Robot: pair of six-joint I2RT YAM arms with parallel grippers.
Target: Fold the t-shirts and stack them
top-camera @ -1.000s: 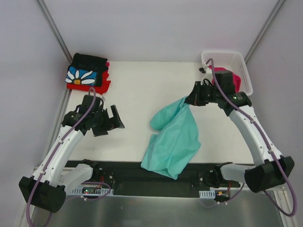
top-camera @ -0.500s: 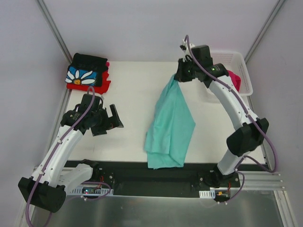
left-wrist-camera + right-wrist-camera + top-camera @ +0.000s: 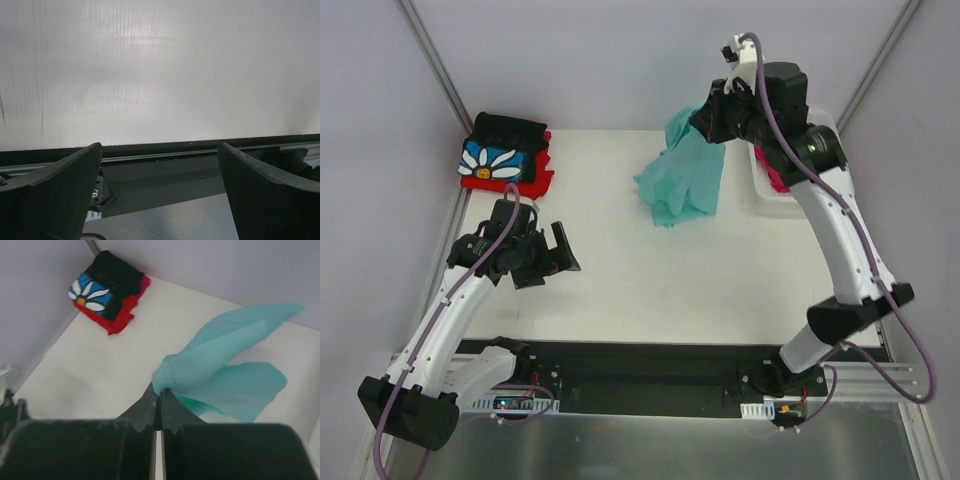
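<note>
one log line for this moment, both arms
right gripper: shut on mint-teal shirt, shirt hanging from it | left gripper: open, empty | folded stack: far-left corner

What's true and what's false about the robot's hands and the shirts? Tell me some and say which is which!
1. The right gripper is pinching the teal shirt. True.
2. The left gripper is holding a shirt. False: it is open and holds nothing.
3. The daisy shirt sits on top of the red shirt. True.
4. The teal shirt is neatly folded flat. False: it hangs bunched up from the right gripper.
</note>
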